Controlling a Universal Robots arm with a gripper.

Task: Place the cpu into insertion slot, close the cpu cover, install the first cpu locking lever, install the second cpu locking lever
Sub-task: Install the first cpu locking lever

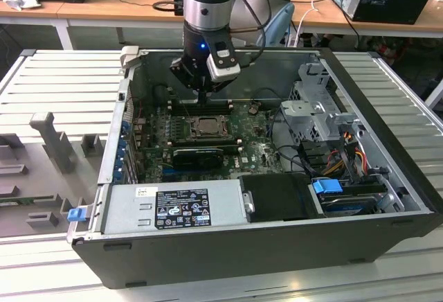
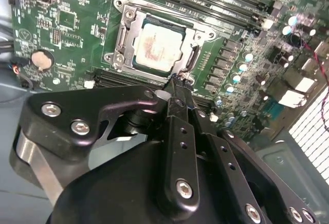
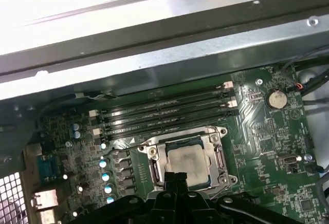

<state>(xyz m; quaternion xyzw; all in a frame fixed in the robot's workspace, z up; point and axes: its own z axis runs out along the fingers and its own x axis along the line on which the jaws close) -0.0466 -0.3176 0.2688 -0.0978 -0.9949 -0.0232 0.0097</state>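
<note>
I held my black 2-fingered gripper [image 2: 177, 81] low inside the open black metal computer case [image 1: 242, 250], over the green circuit board [image 2: 67, 29]. My fingers were drawn together, and I could see nothing pinched between them.

The small flat square cpu with the pale beige-silver face [image 2: 156, 47] lay just ahead of my fingertips and a little below them. It was seated flat in the square black insertion slot with the dark metal rim [image 1: 188, 129]. The silvery-grey square metal cpu cover [image 2: 127, 38] lay down over it, its opening framing the chip's face. A thin bent metal lever [image 2: 189, 66] ran along the side of the slot nearest my fingertips. I could not tell whether it was latched or loose.

I judged the chip light, stiff and thin, with delicate contacts underneath. It was best taken by 2 opposite edges and never pressed on its face. The cover looked like thin rigid sheet that would swing only on its hinge. The lever seemed springy wire, likely to slip off smooth pads, so its hooked free end was the place to grip.
</note>
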